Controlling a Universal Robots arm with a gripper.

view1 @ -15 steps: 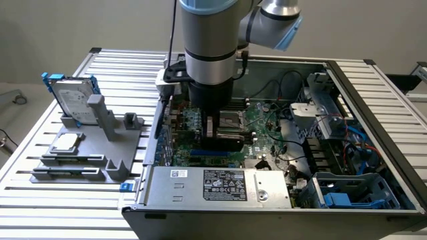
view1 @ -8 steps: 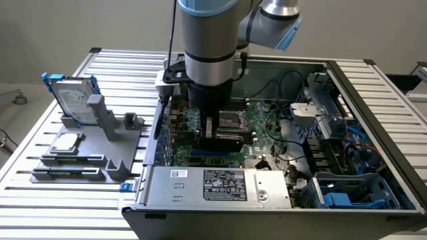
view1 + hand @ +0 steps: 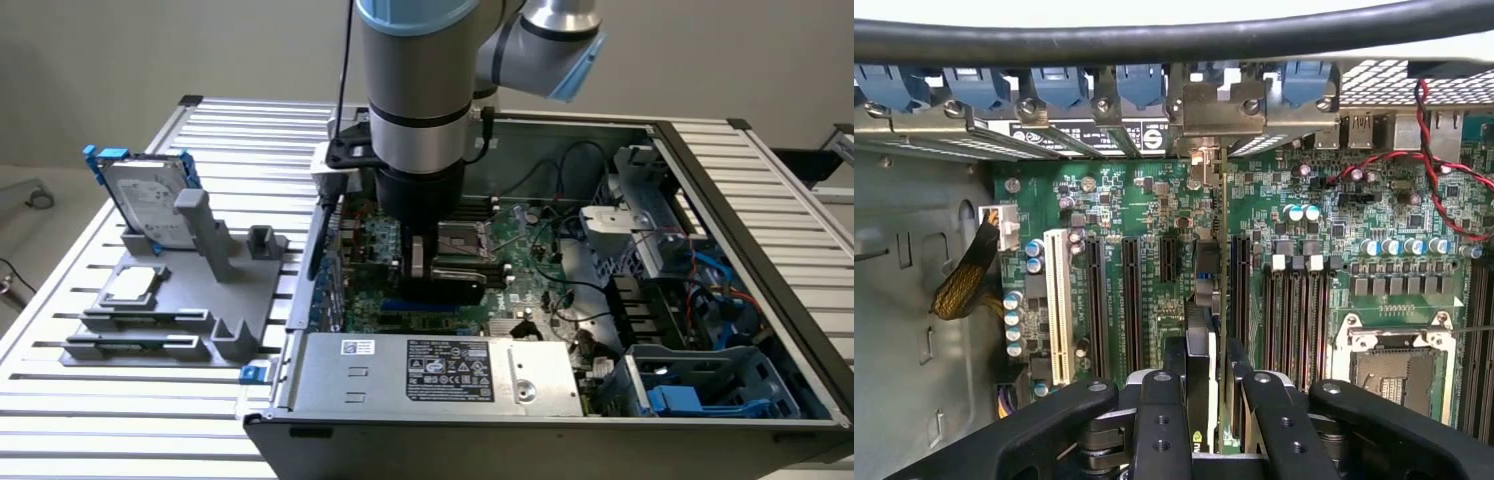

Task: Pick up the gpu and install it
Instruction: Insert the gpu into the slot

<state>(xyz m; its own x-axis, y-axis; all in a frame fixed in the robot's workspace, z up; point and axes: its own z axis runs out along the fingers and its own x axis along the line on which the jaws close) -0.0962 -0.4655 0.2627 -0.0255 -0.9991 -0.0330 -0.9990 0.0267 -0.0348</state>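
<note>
The arm (image 3: 414, 100) reaches straight down into the open computer case (image 3: 747, 200), which lies on its side on the slatted metal desk (image 3: 134, 420); the end effector (image 3: 434, 280) is low over the green motherboard (image 3: 514, 235), towards the side of the case on the exterior view's left; in the wrist view its two black fingers (image 3: 1159, 420) sit narrow, closed against either face of the gpu (image 3: 1211, 290), which is held between them; the gpu is seen edge-on, standing upright among the long black slots of the motherboard (image 3: 1154, 200), with its silver bracket (image 3: 1221, 112) up at the rear wall of the case, in line with the row of blue clips (image 3: 1059, 85); whether its lower edge is pressed fully into a slot cannot be told; a white slot (image 3: 1059, 300) stands apart to one side of it, and the open silver processor socket (image 3: 1394, 365) lies to the other; red wires (image 3: 1444, 180) loop over the board near the rear wall; outside the case, on the exterior view's left, a gray holder (image 3: 200, 300) on the desk carries a hard drive (image 3: 140, 205) in a blue frame standing on edge, and a small square silver chip (image 3: 134, 285) lying flat just in front of it; a silver power supply (image 3: 441, 372) with a black label fills the near end of the case.
</note>
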